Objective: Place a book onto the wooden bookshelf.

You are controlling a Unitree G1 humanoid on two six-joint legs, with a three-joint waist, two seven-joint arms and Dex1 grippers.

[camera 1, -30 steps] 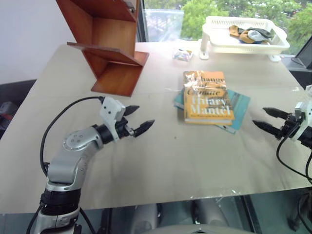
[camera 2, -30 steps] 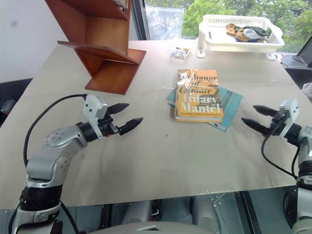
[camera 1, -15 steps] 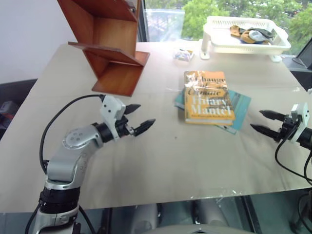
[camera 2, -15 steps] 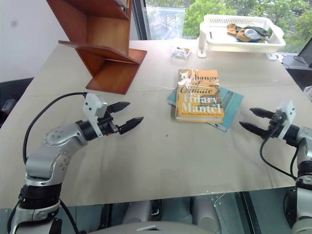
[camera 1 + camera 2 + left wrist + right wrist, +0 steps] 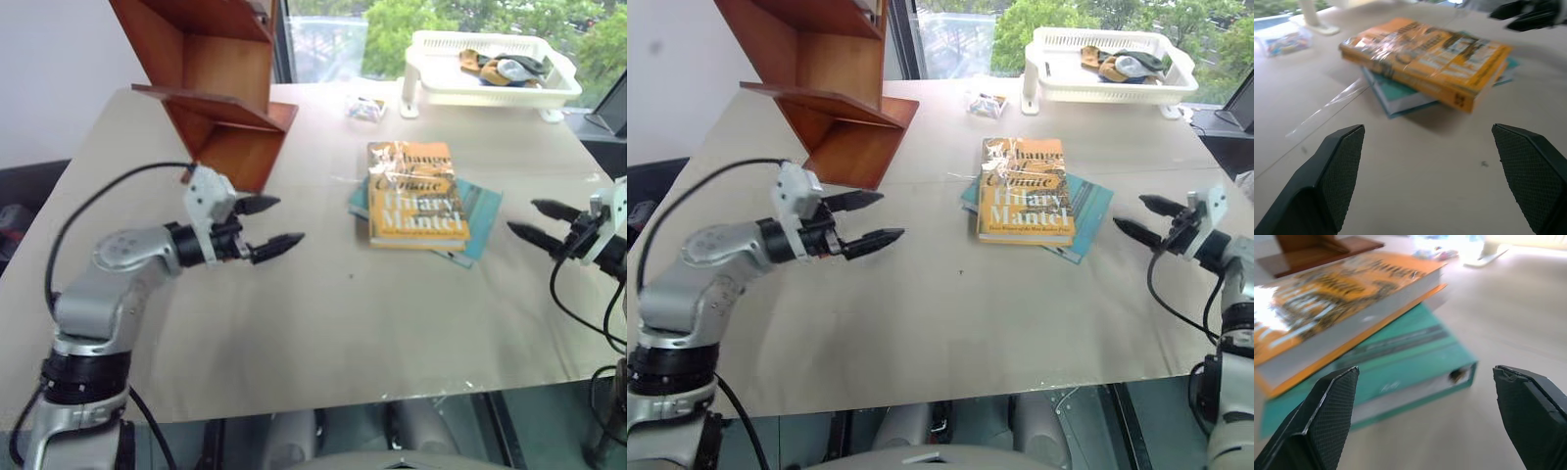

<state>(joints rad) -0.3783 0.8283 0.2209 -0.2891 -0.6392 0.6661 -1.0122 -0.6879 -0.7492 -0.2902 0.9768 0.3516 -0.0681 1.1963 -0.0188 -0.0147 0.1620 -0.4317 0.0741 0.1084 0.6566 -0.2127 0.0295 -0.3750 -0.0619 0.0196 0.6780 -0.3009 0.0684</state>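
worktop: big beige surface, we see everything sitting on it; window with green trees behind the far edge.
wooden bookshelf: reddish-brown, slanted flat boards, far left of the worktop; we see bare boards, base plate resting on the surface.
white basket tray: far right corner, on short legs; we spot some dark and tan soft items inside, can't tell what they are.
teal book: thin, lies flat right of centre, turned at an angle, its corners poke out from under the upper volume.
book: yellow-orange glossy paperback, white lettering, lies flat cover-up on top of the teal book, right of centre; well apart from the wooden bookshelf, between the two arms.
left pincer: left of centre, above the worktop, just in front of the shelf base; we see the black fingers spread apart, nothing between them, tips aimed toward the book, not touching it.
right pincer: near the right edge, close to the teal book's corner; fingers apart, empty, pointing at the book stack, clear of it.
small clear packet: coloured bits inside, sits beside the tray's left leg, far side of the worktop.
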